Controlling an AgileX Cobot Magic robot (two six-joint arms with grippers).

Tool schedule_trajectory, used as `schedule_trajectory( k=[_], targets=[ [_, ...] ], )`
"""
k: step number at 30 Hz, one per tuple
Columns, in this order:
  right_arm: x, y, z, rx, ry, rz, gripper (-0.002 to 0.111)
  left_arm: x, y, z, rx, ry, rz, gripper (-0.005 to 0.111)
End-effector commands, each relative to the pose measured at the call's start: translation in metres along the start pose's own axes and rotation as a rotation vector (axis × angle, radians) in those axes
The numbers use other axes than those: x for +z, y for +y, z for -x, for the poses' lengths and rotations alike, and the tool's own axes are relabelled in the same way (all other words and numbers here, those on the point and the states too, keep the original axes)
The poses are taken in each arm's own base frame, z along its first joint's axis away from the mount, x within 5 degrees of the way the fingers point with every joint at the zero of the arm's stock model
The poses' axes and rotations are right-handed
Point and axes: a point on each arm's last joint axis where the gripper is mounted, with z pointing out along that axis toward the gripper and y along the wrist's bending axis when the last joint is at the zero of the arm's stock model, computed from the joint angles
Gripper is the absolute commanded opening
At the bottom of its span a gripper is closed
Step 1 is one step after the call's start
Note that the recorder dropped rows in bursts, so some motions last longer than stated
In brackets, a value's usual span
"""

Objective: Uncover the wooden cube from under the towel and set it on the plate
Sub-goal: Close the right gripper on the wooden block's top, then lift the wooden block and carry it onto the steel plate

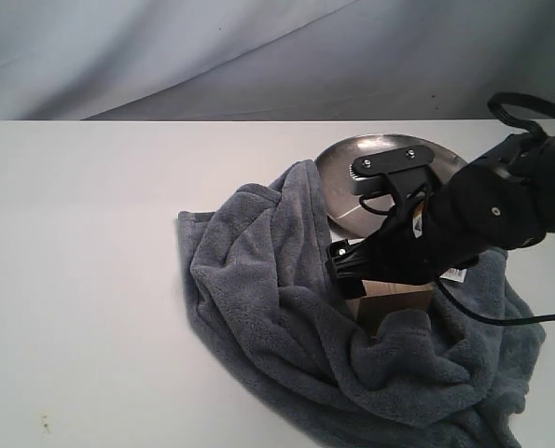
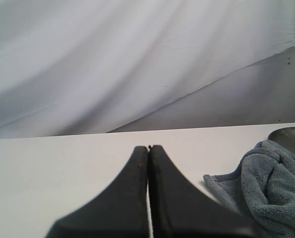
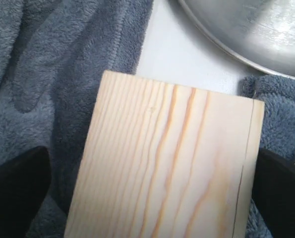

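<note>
right gripper [image 3: 152,198] spread astride pale grained wooden cube [image 3: 172,148], fluffy blue-grey towel [image 3: 63,59] outside both jaws; left gripper [image 2: 148,148] pinched together, holding nothing.

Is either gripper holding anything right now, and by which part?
Left gripper is shut on nothing. Right gripper straddles the wooden cube at opposite sides, but one finger stands apart: no hold yet.

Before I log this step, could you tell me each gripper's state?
Left gripper: closed, empty.
Right gripper: open, jaws astride the cube, gap on one side.
</note>
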Motion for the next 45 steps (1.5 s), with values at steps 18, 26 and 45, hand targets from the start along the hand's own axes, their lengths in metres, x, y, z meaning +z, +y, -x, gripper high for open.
schedule_trajectory(
  k=[18,26,45],
  targets=[
    [0.01,-0.002,0.001,0.025,0.017,-0.007,0.082,0.0,0.0,0.0,-0.005,-0.011,0.003,0.0],
    [0.007,-0.001,0.003,0.03,-0.008,0.002,0.055,0.0,0.0,0.0,-0.005,-0.011,0.003,0.0],
    [-0.017,0.0,0.019,0.024,-0.176,0.037,0.048,0.0,0.0,0.0,-0.005,-0.011,0.003,0.0]
  ],
)
